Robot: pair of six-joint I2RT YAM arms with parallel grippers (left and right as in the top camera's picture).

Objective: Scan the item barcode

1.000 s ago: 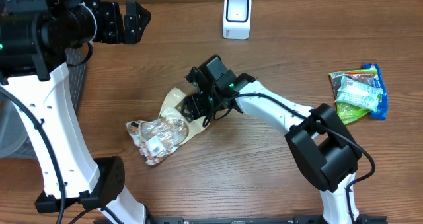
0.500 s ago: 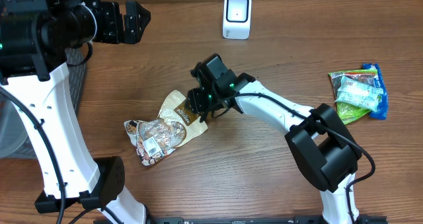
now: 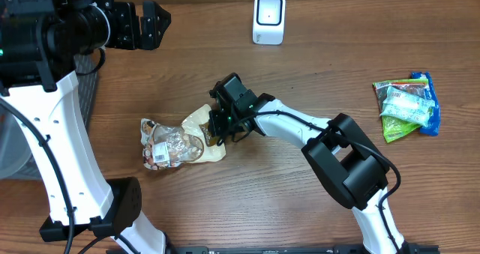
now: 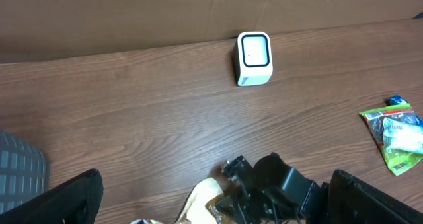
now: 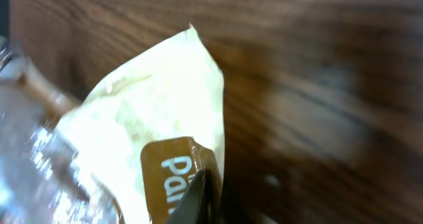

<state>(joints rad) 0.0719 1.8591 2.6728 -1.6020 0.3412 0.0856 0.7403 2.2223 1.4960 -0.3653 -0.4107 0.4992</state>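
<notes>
The bag [image 3: 180,141] lies flat on the table [image 3: 300,209], left of centre, well short of the scanner [image 3: 268,18] standing at the far edge. From overhead you see all of it: a cream and brown end on the right, a clear end on the left, and a white label [image 3: 156,155] too small to read. The right wrist view gives you the cream corner, part of a brown panel and some of the clear end, blurred, with one dark finger [image 5: 198,194] lying on the bag's edge. The left wrist view catches just the bag's cream tip at its bottom edge, but it shows the scanner face-on.

The right pincer [image 3: 223,124] sits at the bag's upper right edge, pressed together and pinching that edge. The left pincer [image 3: 159,25] hangs high at the far left, spread wide and well apart from the bag, with nothing between its fingers. A pile of green and blue packets [image 3: 406,104] lies near the table's right edge
</notes>
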